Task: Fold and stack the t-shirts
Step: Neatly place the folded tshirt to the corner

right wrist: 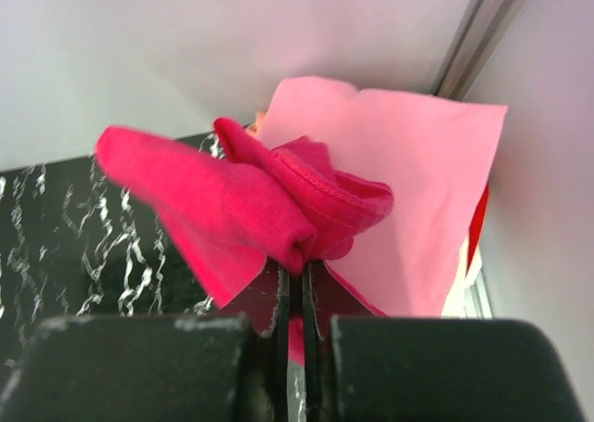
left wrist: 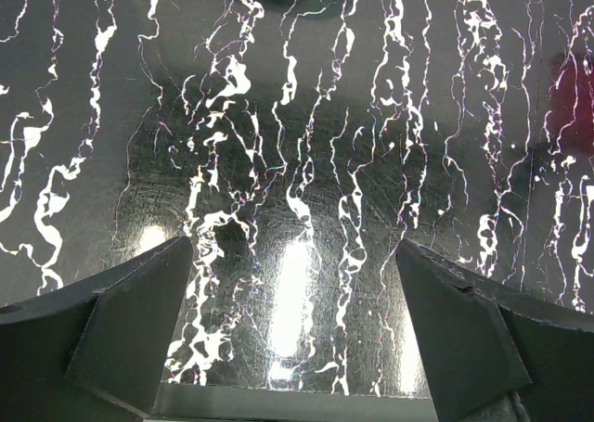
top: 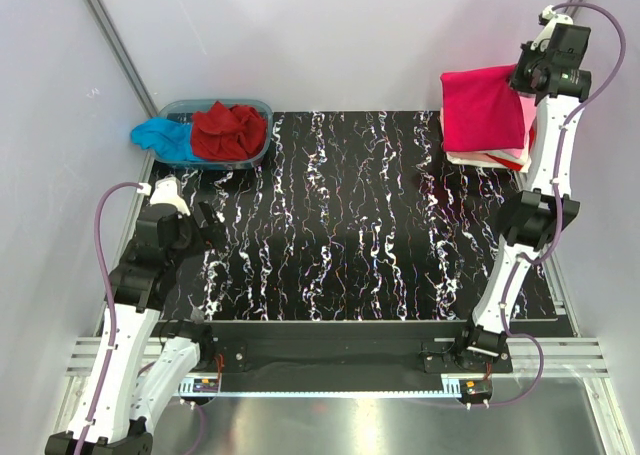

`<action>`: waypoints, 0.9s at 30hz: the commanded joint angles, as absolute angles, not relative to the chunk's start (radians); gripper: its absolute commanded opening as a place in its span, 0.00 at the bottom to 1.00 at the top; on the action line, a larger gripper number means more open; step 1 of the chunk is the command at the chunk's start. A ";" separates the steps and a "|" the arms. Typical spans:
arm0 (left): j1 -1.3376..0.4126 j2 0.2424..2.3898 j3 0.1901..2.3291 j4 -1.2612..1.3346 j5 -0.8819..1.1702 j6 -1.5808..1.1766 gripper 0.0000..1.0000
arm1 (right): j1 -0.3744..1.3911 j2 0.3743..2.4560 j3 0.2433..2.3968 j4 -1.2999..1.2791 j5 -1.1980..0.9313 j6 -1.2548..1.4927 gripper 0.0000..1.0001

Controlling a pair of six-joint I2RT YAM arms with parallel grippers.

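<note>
A black white-veined table (top: 350,235) fills the scene. Above the table's far right corner a bright pinkish-red t-shirt (top: 483,107) hangs over a stack of folded tees (top: 490,158), pinched tight in the right gripper (right wrist: 295,272). At the table's far left corner a clear tub (top: 255,105) holds a dark red tee (top: 228,130); a turquoise tee (top: 160,138) spills out. The left gripper (left wrist: 292,255) hovers over the table's left side, jaws spread, empty.

Free passage is afforded over the middle of the table (top: 350,225). The far left corner is obstructed by the tub (top: 262,147), filled with a dark red t-shirt (top: 228,130). The far right corner is obstructed by the folded stack (top: 490,159) and the pinkish-red t-shirt (top: 482,105) held above it by the right gripper (right wrist: 295,283)
</note>
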State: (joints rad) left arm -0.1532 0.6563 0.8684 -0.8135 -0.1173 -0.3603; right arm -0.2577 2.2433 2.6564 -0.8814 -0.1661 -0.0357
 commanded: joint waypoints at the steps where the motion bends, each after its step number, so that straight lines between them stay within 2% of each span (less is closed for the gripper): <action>1: -0.147 0.658 0.877 -0.770 -0.135 -0.365 0.99 | -0.281 2.250 2.718 -0.732 -0.120 -0.017 0.00; 14: -0.146 0.657 0.877 -0.772 -0.137 -0.365 0.99 | -0.342 2.322 2.712 -0.503 -0.035 0.094 0.00; 27: -0.143 0.652 0.876 -0.770 -0.137 -0.365 0.99 | -0.368 2.434 2.698 -0.402 0.009 0.186 0.00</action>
